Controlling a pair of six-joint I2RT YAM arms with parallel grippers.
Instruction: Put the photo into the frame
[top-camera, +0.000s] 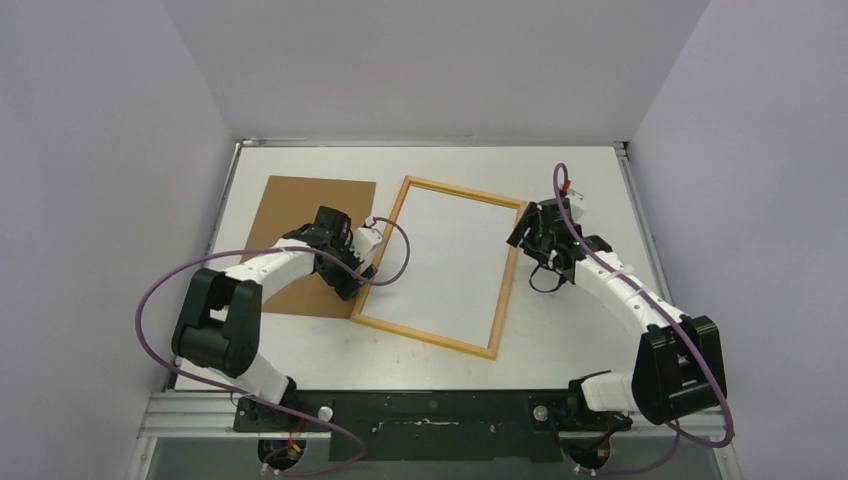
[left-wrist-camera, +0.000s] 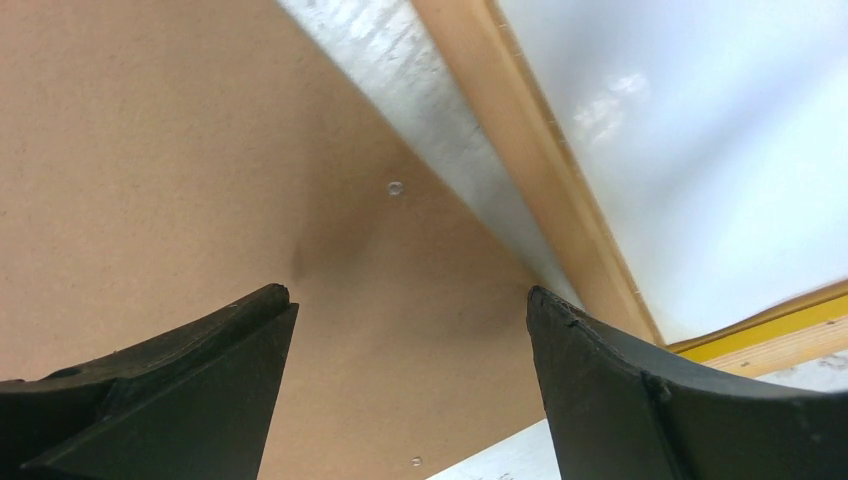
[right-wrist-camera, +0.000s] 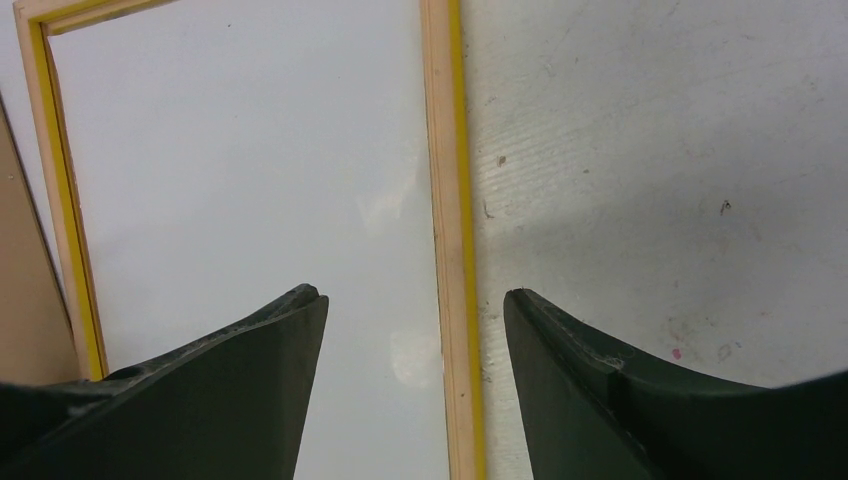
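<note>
The frame (top-camera: 424, 336) lies in the middle of the table with its pale wood back up and a yellow edge showing (right-wrist-camera: 445, 150). A white sheet (top-camera: 445, 265) fills its opening; it looks like the plain reverse of the photo (right-wrist-camera: 240, 150). My left gripper (top-camera: 352, 280) hangs open just left of the frame's left rail (left-wrist-camera: 530, 150), over the brown panel, with nothing between its fingers (left-wrist-camera: 410, 295). My right gripper (top-camera: 522, 235) is open above the frame's right rail, one finger over the white sheet and the other over the table (right-wrist-camera: 412, 294).
A brown fibreboard panel (top-camera: 300, 215) lies flat to the left of the frame, its right edge close to the frame's left rail (left-wrist-camera: 150, 150). Bare white table (right-wrist-camera: 650, 150) stretches right of the frame. Grey walls close in on three sides.
</note>
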